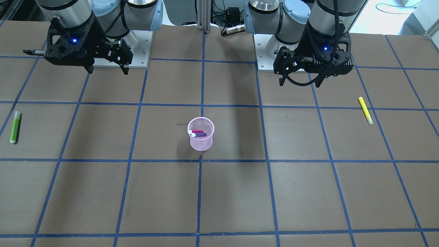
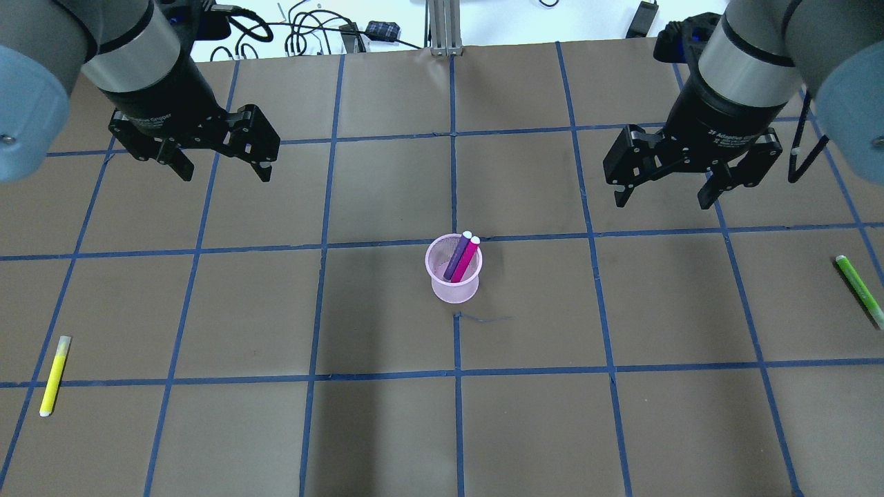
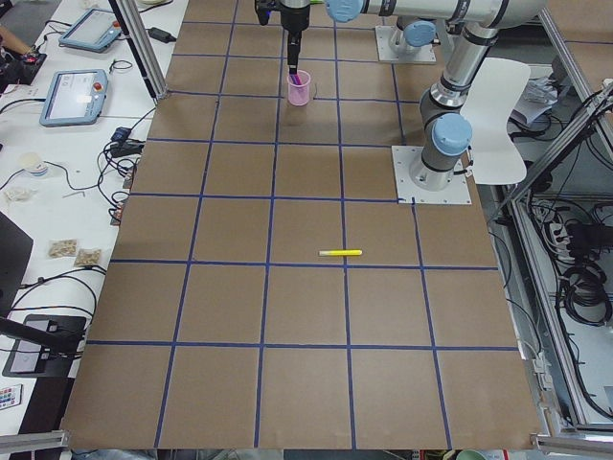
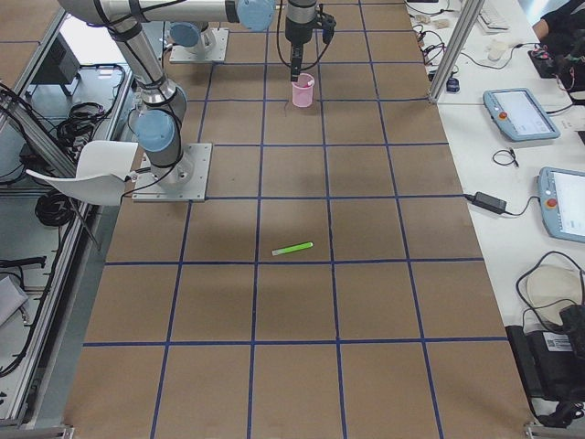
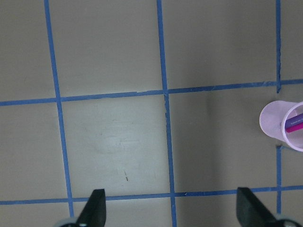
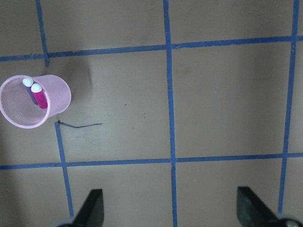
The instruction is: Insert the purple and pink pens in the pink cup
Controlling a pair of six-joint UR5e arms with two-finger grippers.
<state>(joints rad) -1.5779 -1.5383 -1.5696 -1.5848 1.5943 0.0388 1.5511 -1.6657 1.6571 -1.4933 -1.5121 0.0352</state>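
Note:
The pink mesh cup [image 2: 454, 286] stands upright at the table's middle. The purple pen [image 2: 456, 259] and the pink pen [image 2: 467, 257] lean side by side inside it, white caps up. They also show in the front view, pink pen [image 1: 198, 131] and purple pen [image 1: 200, 135] in the cup [image 1: 201, 144]. My left gripper [image 2: 226, 176] is open and empty, hovering far back-left of the cup. My right gripper [image 2: 661, 203] is open and empty, hovering back-right of it. The left wrist view shows the cup [image 5: 273, 124] at its right edge, the right wrist view shows the cup [image 6: 53, 95] at its left.
A yellow pen [image 2: 54, 375] lies on the table at the near left. A green pen [image 2: 860, 290] lies near the right edge. Brown paper with blue tape grid lines covers the table [image 2: 387, 428].

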